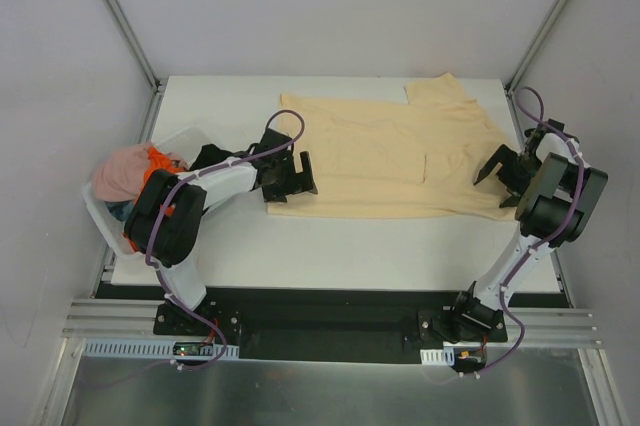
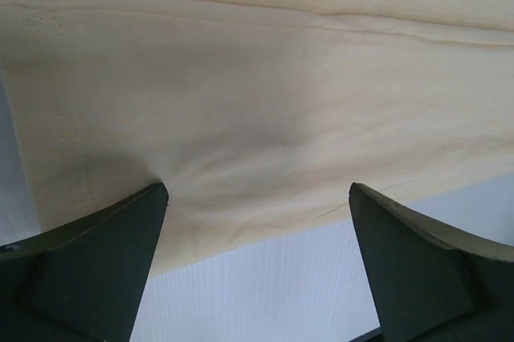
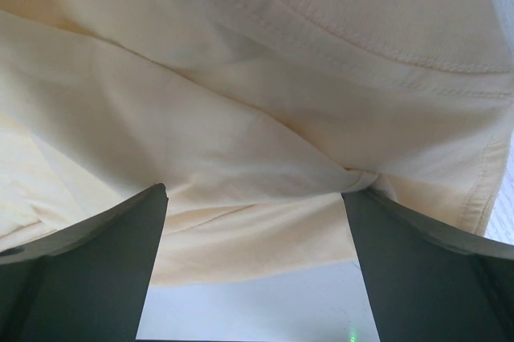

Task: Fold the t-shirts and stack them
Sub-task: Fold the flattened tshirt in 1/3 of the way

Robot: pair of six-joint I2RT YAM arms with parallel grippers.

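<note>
My left end effector [image 1: 290, 178]: released, jaws spread wide, nothing between them. It sits low at the left end of the pale yellow-beige t-shirt [image 1: 390, 161], by its near corner.
Left wrist view: my two dark fingers [image 2: 88, 270] frame the shirt's near edge, with cloth above and bare white bench below. I cannot tell whether the fingertips touch the cloth.
My right end effector [image 1: 503, 168]: released as well, jaws wide apart and gripping nothing, at the shirt's right end beside the sleeve.
Right wrist view: folds and a stitched hem fill the space past my fingers [image 3: 80, 270], and a strip of bench shows between them.
Pale yellow-beige t-shirt: spread flat across the far half of the bench [image 1: 350, 246], lengthways from left to right, one sleeve pointing to the far edge.
Other t-shirts: the dusty pink t-shirt [image 1: 122, 174], bright orange t-shirt [image 1: 160, 161] and black t-shirt [image 1: 208, 156] are bunched together in the white basket [image 1: 180, 138] at the bench's left edge, partly hidden by my left arm.
</note>
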